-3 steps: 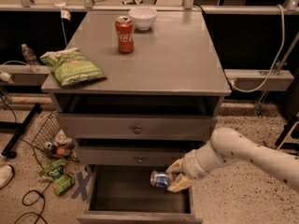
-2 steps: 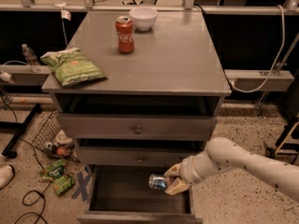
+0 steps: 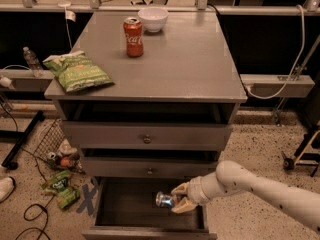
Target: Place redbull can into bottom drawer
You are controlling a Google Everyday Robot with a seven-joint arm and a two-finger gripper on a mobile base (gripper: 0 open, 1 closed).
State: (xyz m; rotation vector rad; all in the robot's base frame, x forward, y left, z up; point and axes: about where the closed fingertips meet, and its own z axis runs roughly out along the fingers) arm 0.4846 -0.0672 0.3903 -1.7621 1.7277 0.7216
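Hovering over the open bottom drawer (image 3: 125, 210), the lowest and deepest grey box of a grey cabinet, dark inside: a pale two-finger end effector (image 3: 177, 199), clamped on a slim blue-and-silver metal redbull can (image 3: 164, 200). Held sideways, long axis roughly level and running left to right, silver end pointing left, away from the wrist. Sticks out to the left of the end effector, fingers (image 3: 181, 188) closed on its right-hand portion, one above and one below. Sits within the drawer's outline, toward the right half, about midway between the front wall and the cabinet; touching the drawer floor or held just above it, impossible to tell.

Reaching in from the lower right: a smooth white arm (image 3: 260, 194), forearm sloping down and leftward, wrist close to the drawer's right wall and below the front of the middle drawer (image 3: 150, 168).

Judging from this, close to finished: only a possible small lowering and an opening of the fingers left to do. Likely to roll once released, being round and on its side.

Elsewhere, on the grey tabletop (image 3: 190, 59): a red Coca-Cola can (image 3: 133, 36) standing upright near a white bowl (image 3: 153, 19) at the back, and a green crisp bag (image 3: 77, 71) lying at the left edge.
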